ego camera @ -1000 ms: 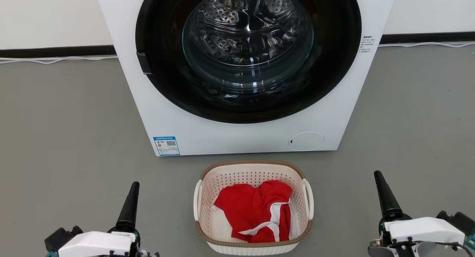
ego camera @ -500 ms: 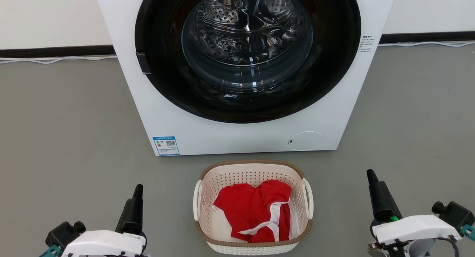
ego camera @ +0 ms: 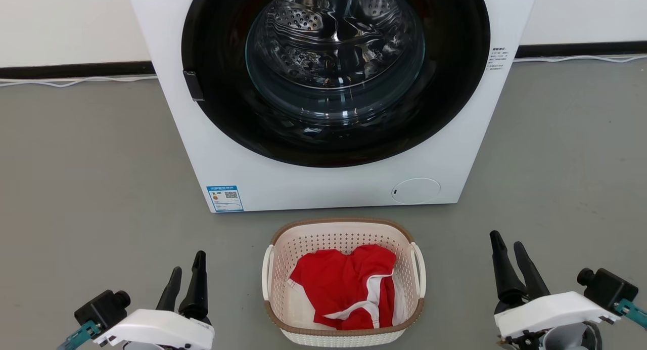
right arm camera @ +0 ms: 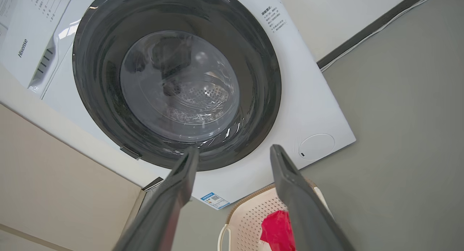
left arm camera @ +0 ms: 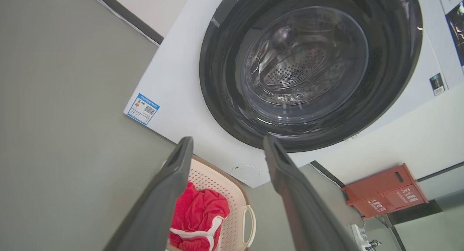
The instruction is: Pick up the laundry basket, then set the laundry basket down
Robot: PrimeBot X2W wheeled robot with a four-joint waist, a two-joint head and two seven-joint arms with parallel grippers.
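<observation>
The laundry basket (ego camera: 343, 237) is sitting at bottom centre of the head view, just before the washer (ego camera: 303, 183), carrying a red garment (ego camera: 349, 284). An uneven lift at the side handles (ego camera: 421, 269) could be tipping it and spilling the garment. Left gripper (ego camera: 188, 262), lower left, and right gripper (ego camera: 505, 239), lower right, are gaping wide, gripping and touching nothing.

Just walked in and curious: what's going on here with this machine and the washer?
A two-armed robot faces a white washer, with the laundry basket on the floor between them, a red garment inside. Its left fingers and right fingers stand open, one pair either side of the basket, touching nothing. The basket is not yet lifted.
</observation>
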